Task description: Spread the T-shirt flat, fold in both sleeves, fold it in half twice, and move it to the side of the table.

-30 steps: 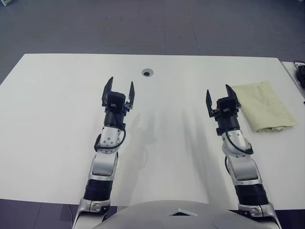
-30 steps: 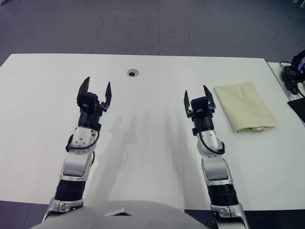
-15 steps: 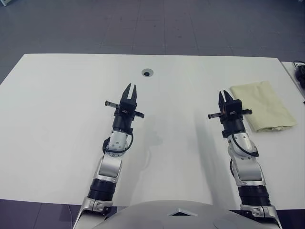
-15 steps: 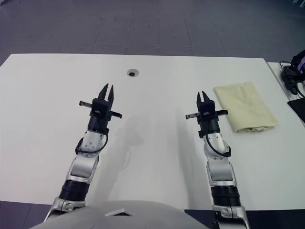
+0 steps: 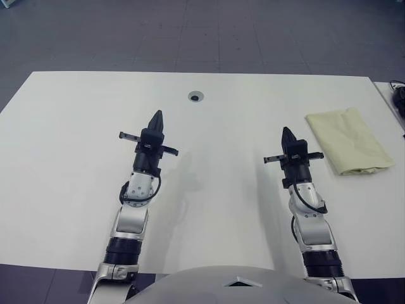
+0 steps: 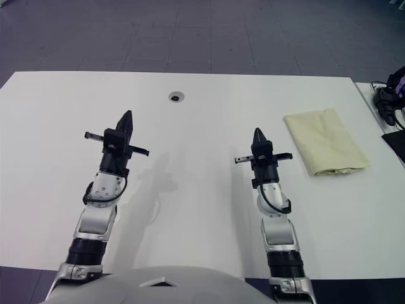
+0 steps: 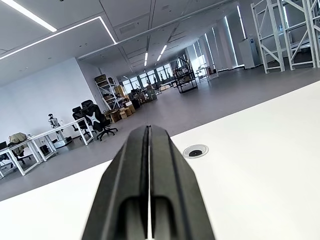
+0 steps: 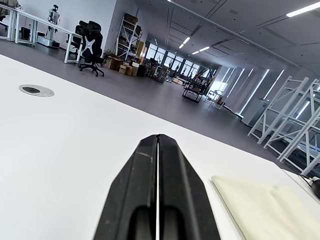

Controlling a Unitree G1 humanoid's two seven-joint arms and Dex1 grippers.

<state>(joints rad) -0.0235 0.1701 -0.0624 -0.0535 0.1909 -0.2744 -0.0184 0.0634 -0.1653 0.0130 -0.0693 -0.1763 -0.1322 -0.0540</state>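
Observation:
The pale yellow T-shirt [image 5: 348, 140] lies folded into a small rectangle near the right edge of the white table [image 5: 69, 126]; its corner shows in the right wrist view as the T-shirt [image 8: 260, 210]. My right gripper [image 5: 288, 133] hovers over the table a short way left of the shirt, shut and empty, its fingers [image 8: 172, 200] pressed together. My left gripper [image 5: 156, 117] hangs over the middle left of the table, also shut with nothing in it, its fingers [image 7: 172, 195] closed tight.
A round cable grommet [image 5: 195, 96] sits in the table near its far edge, beyond my left gripper. Dark gear with cables [image 6: 387, 95] lies on another surface past the table's right edge. Grey floor lies beyond the far edge.
Both grippers went from wide open to shut over the last second. Both arms drew back slightly and turned at the wrist. The folded shirt has not moved.

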